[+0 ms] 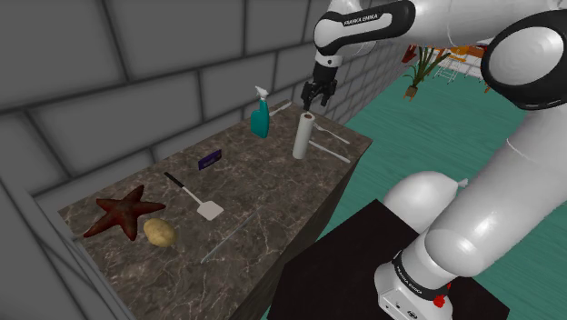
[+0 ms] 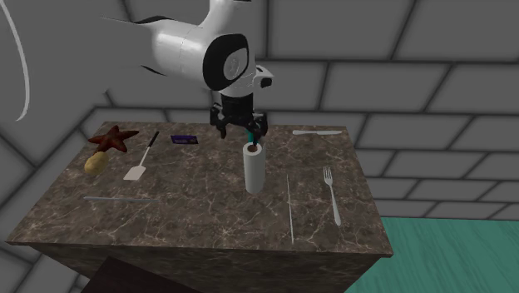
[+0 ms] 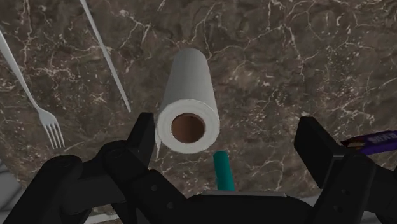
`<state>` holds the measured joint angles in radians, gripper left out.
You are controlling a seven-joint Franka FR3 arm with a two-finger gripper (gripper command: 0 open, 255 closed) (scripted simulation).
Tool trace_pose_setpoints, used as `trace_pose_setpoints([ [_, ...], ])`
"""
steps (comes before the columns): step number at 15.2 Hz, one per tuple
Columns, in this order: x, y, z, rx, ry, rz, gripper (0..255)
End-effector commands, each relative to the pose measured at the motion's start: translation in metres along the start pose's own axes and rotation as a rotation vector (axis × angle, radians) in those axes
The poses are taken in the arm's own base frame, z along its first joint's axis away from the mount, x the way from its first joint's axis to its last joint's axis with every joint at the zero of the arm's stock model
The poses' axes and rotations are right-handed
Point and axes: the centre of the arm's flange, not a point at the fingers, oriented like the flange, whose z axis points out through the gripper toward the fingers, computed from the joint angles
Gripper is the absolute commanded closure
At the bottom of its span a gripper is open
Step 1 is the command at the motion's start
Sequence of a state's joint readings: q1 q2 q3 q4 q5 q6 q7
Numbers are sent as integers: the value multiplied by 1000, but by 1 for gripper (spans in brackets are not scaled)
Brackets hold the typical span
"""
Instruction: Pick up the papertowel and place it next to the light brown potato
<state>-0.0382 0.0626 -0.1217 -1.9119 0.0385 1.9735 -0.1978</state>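
Wrist view: jaws spread wide, empty, hovering just above paper towel roll (image 3: 188, 105). Roll off-centre in gap, close to one finger, untouched. Roll stands upright on dark marbled surface (image 1: 263, 191), brown core facing up; upright pose suits top-down pinch across sides, likely reason for vertical approach. Teal spray bottle (image 1: 261, 116) near roll, fork (image 3: 39, 113) lying alongside. Light brown potato (image 1: 159, 232) well apart, toward shoulder view's lower left, beside red starfish (image 1: 118, 214); spatula (image 1: 198, 198) between. Judgement: grasp not yet made, centring needed before descent.
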Motion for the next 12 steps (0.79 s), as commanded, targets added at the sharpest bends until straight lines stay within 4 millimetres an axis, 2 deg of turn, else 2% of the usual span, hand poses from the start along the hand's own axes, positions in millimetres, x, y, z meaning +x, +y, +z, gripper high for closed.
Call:
trace_pose_setpoints([
  [1,20,9,16,8,-14,11,0],
  [6,67,33,55,26,-43,38,0],
  [12,65,32,87,26,-43,38,0],
])
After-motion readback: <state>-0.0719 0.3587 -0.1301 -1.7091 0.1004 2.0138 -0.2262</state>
